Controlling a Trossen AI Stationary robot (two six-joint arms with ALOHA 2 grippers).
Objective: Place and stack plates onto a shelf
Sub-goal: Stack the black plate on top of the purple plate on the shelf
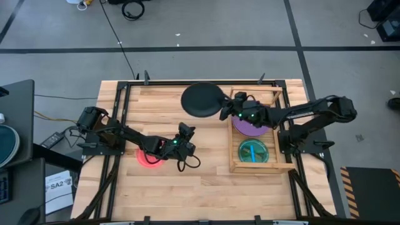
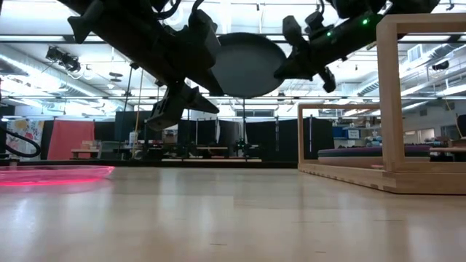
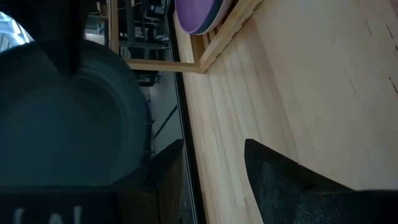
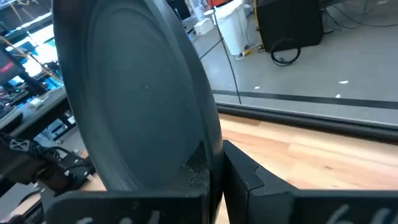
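My right claw (image 1: 224, 112) is clamped hard on the rim of the large dark teal round plastic plate (image 1: 203, 99), fingers nearly together w/ only the plate edge between them. In my right wrist view the plate (image 4: 134, 93) stands tilted on edge, rim pinched at the fingers. From the low view it hangs well above the tabletop, off the wood altogether.

Landmark: the small light-wood slatted shelf (image 1: 276, 95). The teal plate is just beside the shelf's far left corner, outside the rail. Inside the shelf, the purple round plate (image 1: 250, 128) lies in the far half, partly under my right arm. The translucent green small plate (image 1: 254, 151) lies in the near half, w/ a cyan piece on it.

My left claw (image 1: 185, 130) is partly open, holding nothing. It sits well left of the shelf, over bare wood, fingers aimed toward the teal plate. The red-pink small translucent plate (image 1: 149, 157) lies flat on the table further left of the shelf, under my left arm, not touched by the fingers.
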